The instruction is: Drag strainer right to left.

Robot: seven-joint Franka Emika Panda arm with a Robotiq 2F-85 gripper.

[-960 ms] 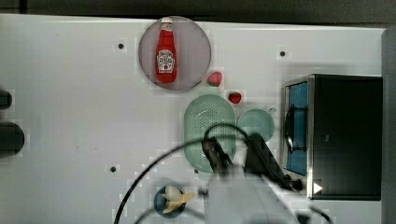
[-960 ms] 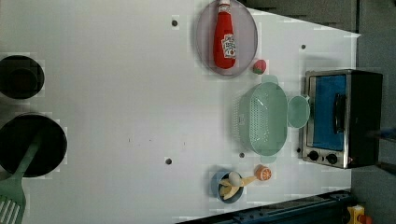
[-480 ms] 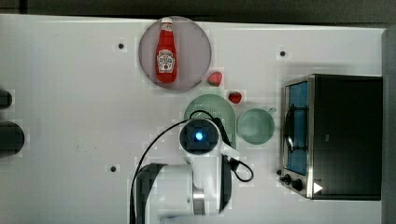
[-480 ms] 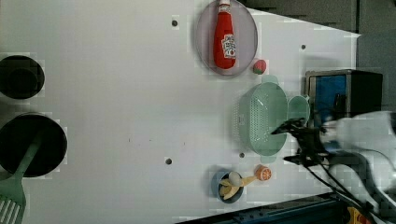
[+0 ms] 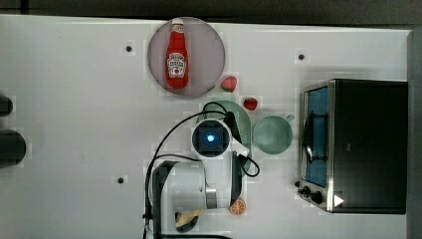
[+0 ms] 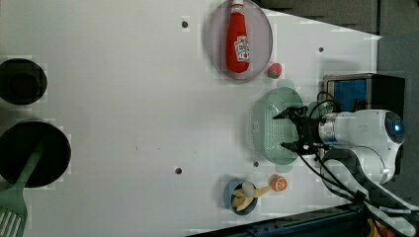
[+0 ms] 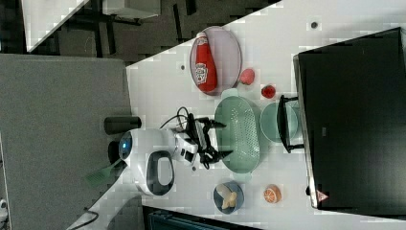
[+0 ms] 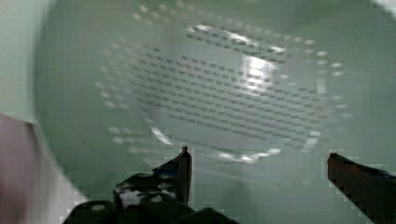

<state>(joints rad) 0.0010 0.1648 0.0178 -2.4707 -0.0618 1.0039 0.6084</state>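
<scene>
The strainer (image 6: 267,129) is a pale green oval colander dotted with holes, lying between the ketchup plate and the toaster oven. In the top view my arm covers most of the strainer (image 5: 243,115). My gripper (image 6: 281,131) hangs open over its bowl with nothing between the fingers, and it stands the same way over the strainer (image 7: 239,136) in the right view, gripper (image 7: 225,139). The wrist view looks down into the perforated strainer (image 8: 224,88), with both black fingers (image 8: 180,170) spread wide above it.
A round green cup (image 5: 272,134) sits between the strainer and the toaster oven (image 5: 356,144). A ketchup bottle (image 5: 177,55) lies on a plate, with a strawberry (image 5: 229,83) and a small red fruit (image 5: 250,103) close by. An orange slice (image 6: 280,183) and blue bowl (image 6: 241,196) lie near the table edge.
My arm has come down and now stands over the strainer with the gripper open above its bowl. The strainer has not moved.
</scene>
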